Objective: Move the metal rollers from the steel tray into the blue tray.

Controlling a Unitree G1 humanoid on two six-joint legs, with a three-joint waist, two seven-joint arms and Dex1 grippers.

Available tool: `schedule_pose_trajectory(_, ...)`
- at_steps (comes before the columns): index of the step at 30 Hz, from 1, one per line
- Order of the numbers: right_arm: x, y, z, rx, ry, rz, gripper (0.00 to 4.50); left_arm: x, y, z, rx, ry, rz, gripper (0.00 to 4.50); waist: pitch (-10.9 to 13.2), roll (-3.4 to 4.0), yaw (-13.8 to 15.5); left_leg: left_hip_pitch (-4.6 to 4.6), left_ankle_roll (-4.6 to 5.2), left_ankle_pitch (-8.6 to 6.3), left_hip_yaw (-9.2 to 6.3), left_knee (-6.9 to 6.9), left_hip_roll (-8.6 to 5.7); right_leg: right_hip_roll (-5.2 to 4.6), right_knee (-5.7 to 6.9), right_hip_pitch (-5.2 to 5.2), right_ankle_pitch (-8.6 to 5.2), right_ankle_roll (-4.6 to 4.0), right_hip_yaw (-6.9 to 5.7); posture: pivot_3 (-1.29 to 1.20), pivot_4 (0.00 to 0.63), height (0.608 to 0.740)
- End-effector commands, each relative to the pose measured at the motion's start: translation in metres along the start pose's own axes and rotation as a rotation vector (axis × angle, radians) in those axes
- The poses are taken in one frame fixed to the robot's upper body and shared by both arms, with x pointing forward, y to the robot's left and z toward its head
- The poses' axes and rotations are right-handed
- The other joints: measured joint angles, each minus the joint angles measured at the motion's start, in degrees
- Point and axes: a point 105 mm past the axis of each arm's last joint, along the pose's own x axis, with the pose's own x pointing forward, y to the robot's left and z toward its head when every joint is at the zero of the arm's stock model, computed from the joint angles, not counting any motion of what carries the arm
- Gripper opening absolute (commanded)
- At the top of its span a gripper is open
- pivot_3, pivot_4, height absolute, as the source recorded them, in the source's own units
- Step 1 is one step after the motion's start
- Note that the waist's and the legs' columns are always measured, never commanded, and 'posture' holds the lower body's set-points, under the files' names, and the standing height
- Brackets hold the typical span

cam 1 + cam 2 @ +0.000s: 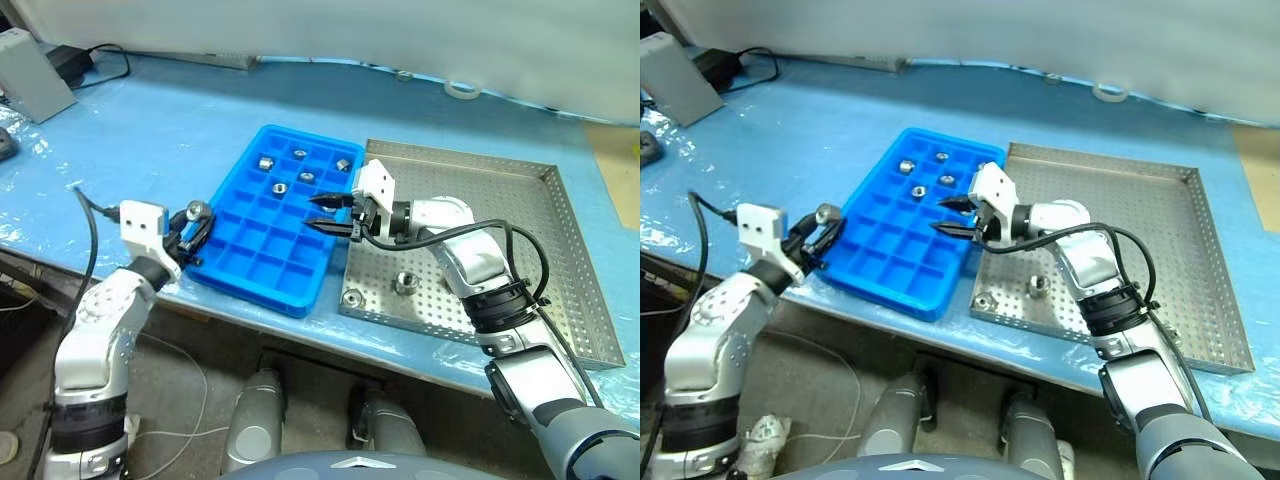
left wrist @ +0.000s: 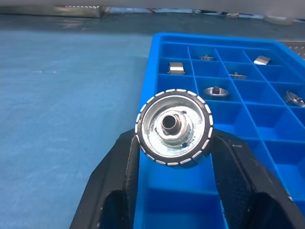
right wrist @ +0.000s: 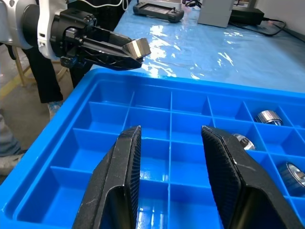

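Left claw pinching one shiny silver metal roller right by the bright blue compartment tray's edge, right claw spread empty over it.

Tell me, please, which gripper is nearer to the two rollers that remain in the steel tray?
The right. The right gripper is over the blue tray, beside the steel tray where the two rollers lie. The left gripper holds a roller at the blue tray's left side.
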Motion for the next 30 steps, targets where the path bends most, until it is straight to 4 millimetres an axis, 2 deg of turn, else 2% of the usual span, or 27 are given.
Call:
schedule_pose_trajectory(1,-0.008,-0.007,0.008,-0.029,-0.023,-0.057,2.02,0.007,0.007,0.012,0.024,-0.055,0.043,1.86,0.0,0.0,0.0,0.0,-0.02,0.02,0.0,0.0,0.02,0.01,0.04,-0.03,0.0,0.0,0.0,0.21,0.15,0.74)
schedule_pose_trajectory(8,-0.011,-0.01,0.004,-0.025,-0.01,-0.107,2.02,0.03,0.002,0.011,0.015,-0.059,0.009,1.86,0.0,-0.01,-0.1,0.01,-0.06,0.05,0.0,0.02,0.02,0.03,0.1,-0.04,0.0,-0.01,0.01,0.18,0.15,0.74)
schedule_pose_trajectory(16,-0.015,-0.013,0.001,-0.037,0.006,-0.142,2.02,0.043,-0.008,0.005,-0.007,-0.047,-0.024,1.86,0.0,-0.01,-0.3,-0.02,-0.04,0.06,0.0,0.03,0.03,0.03,0.09,-0.05,0.0,-0.01,0.0,0.16,0.15,0.74)
schedule_pose_trajectory(22,-0.017,-0.013,-0.002,-0.039,0.015,-0.155,2.02,0.049,-0.006,-0.007,-0.036,0.0,-0.003,1.86,0.0,-0.01,-0.4,-0.01,-0.04,0.06,0.0,0.04,0.03,0.03,0.11,-0.04,0.0,-0.01,0.0,0.15,0.15,0.74)
schedule_pose_trajectory(27,-0.018,-0.015,-0.005,-0.041,0.024,-0.172,2.02,0.052,0.005,-0.012,-0.053,0.031,0.057,1.86,0.0,-0.01,-0.5,-0.01,-0.03,0.07,0.0,0.06,0.04,0.03,0.12,-0.04,0.0,-0.02,0.0,0.14,0.15,0.74)
schedule_pose_trajectory(30,-0.019,-0.015,-0.007,-0.041,0.03,-0.18,2.02,0.052,0.01,-0.016,-0.034,0.049,0.076,2.86,0.0,-0.02,-1.1,-0.01,-0.03,0.07,0.0,0.07,0.03,0.03,0.13,-0.04,0.0,-0.02,0.0,0.14,0.15,0.74)
